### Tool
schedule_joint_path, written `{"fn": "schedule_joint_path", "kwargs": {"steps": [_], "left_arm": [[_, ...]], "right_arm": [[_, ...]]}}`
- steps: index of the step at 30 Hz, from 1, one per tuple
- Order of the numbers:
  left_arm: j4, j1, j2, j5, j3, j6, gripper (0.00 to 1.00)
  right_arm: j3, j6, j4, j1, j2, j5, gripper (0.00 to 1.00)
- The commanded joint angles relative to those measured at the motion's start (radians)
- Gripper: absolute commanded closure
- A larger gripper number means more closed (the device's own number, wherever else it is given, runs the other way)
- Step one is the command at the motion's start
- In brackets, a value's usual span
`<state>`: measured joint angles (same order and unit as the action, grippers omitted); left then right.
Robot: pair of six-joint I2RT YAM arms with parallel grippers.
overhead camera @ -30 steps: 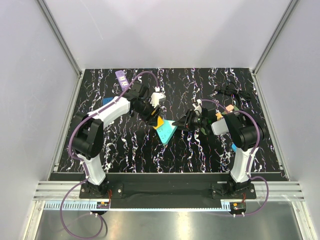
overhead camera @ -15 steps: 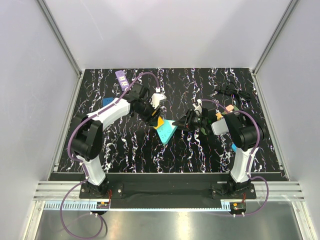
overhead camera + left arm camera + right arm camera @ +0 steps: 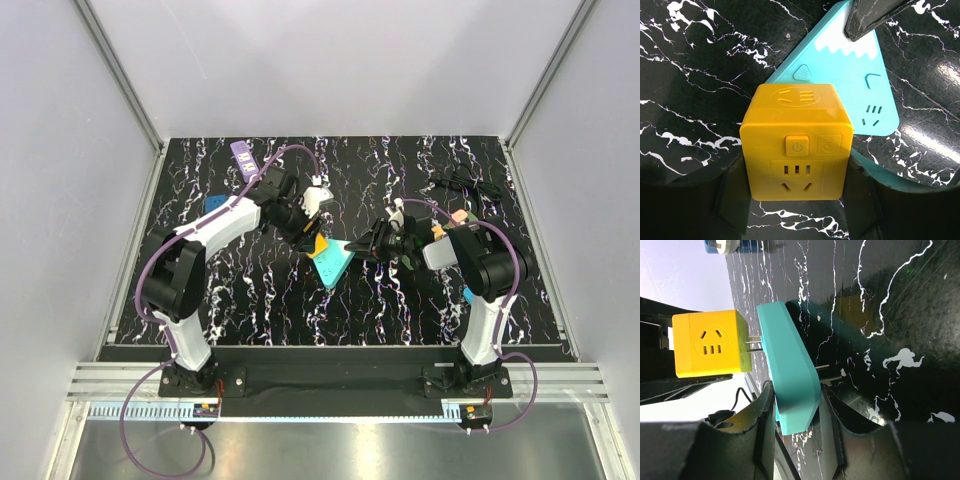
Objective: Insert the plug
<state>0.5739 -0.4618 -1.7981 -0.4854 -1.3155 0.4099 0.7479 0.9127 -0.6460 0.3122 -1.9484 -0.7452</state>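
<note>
A: Left gripper [image 3: 796, 202]?
B: Clamped on the yellow cube plug [image 3: 795, 145], one finger on each side face.
A: Right gripper [image 3: 797, 426]?
B: Fairly narrow, pinching one corner of the teal triangular socket [image 3: 790, 375] across its thickness.
A: Where's the cube relative to the teal socket?
B: Right against its front face. The prongs reach the face, and bare metal shows in the gap between them.
A: Back of the teal socket?
B: Its own prongs stick out toward the black marble table [image 3: 250, 300]. Can't tell if it touches.
A: Anything else?
B: A purple power strip [image 3: 243, 158] well off to the far left of the teal socket, and a black cable [image 3: 465, 185] well off to the far right.
</note>
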Motion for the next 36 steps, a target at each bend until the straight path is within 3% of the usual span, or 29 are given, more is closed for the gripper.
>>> {"fn": "schedule_joint_path", "kwargs": {"steps": [1, 36], "left_arm": [[-0.083, 0.002, 0.022, 0.056, -0.011, 0.021, 1.00], [-0.006, 0.023, 0.029, -0.035, -0.070, 0.050, 1.00]], "right_arm": [[0.010, -0.051, 0.043, 0.013, 0.002, -0.008, 1.00], [0.016, -0.061, 0.045, 0.015, 0.000, -0.034, 1.00]]}}
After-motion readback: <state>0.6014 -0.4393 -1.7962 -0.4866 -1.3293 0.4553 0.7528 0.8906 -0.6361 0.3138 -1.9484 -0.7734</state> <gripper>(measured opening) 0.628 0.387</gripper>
